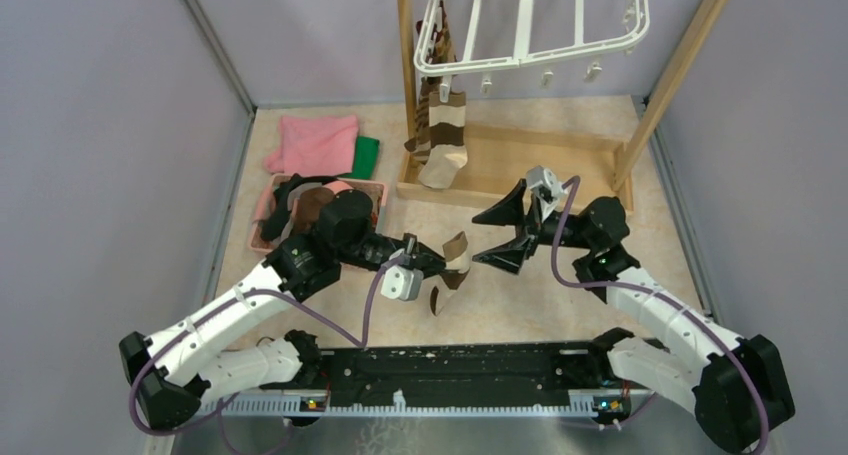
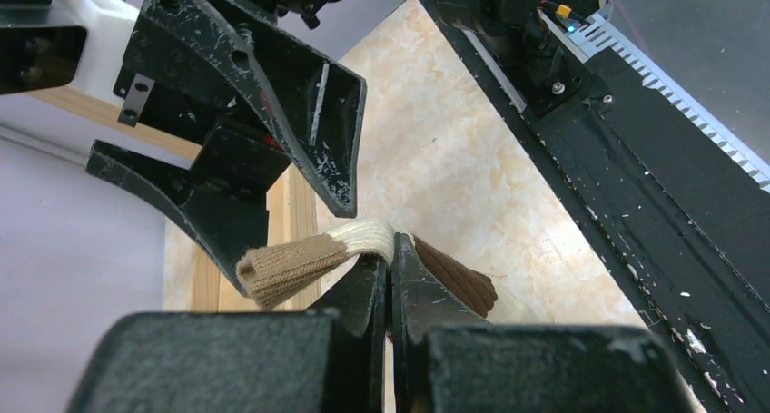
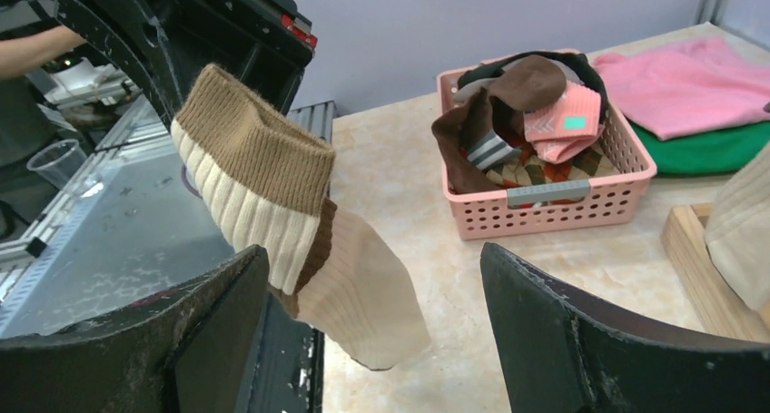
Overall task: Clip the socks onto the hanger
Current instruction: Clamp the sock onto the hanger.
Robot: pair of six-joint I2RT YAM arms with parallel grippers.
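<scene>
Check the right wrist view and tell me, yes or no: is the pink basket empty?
No, the pink basket holds a heap of socks.

- You get no legible text, brand or number in any view.
- Teal tag [image 3: 573, 122] on pink sock [image 3: 556, 112] in pink basket [image 3: 545, 218]: too small to read.

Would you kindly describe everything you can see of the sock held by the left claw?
The sock is a soft ribbed knit, banded brown, cream, dark brown and tan. The shut left claw pinches its cream band near the cuff, and the rest hangs limp above the table. Its cuff end sits just in front of the fingertips of the open right claw; whether they touch it cannot be told.
</scene>
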